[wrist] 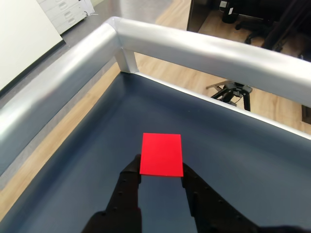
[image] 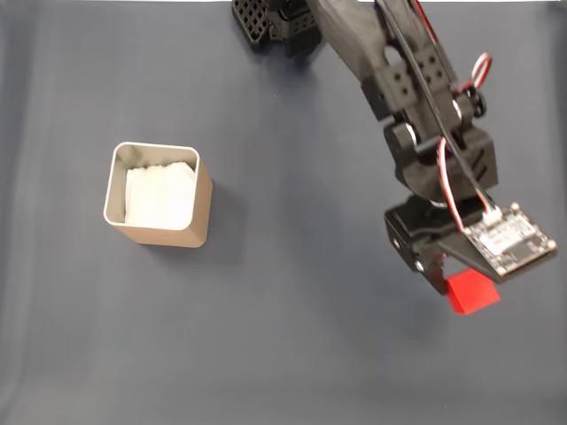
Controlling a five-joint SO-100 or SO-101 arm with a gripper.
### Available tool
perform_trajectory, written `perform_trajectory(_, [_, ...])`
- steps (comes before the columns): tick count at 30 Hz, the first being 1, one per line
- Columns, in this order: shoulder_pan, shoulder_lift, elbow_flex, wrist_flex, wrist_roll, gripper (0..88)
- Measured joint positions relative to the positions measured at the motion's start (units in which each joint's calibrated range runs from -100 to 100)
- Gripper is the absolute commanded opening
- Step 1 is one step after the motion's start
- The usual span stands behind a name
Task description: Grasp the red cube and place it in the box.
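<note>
The surface (image: 283,354) is a dark blue-grey cloth, and in the wrist view a silver rail (wrist: 204,46) borders it at the upper part of the frame. The arm (image: 399,80) comes down from the top centre of the fixed view toward the lower right. The box (image: 202,202) stands at the left of centre in that view, tan with a thin silvery rim and white lining, well apart from the arm.

The gripper (wrist: 161,178) has its black fingers (wrist: 127,182) narrow around the red cube (wrist: 162,154), one at each lower side of it; it seems held. The cube is bright red, plain-faced, at the lower right of the fixed view (image: 471,292).

To do this step well, I judge the grip must be kept firm and square on the flat faces, then the cube lifted clear before crossing to the box.
</note>
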Motion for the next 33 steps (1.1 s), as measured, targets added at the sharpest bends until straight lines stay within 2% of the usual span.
perform_trajectory(17, [9.5, -16.9, 1.0, 21.0, 0.0, 8.4])
perform_trajectory(33, [22.3, -18.3, -1.5, 26.2, 1.9, 8.3])
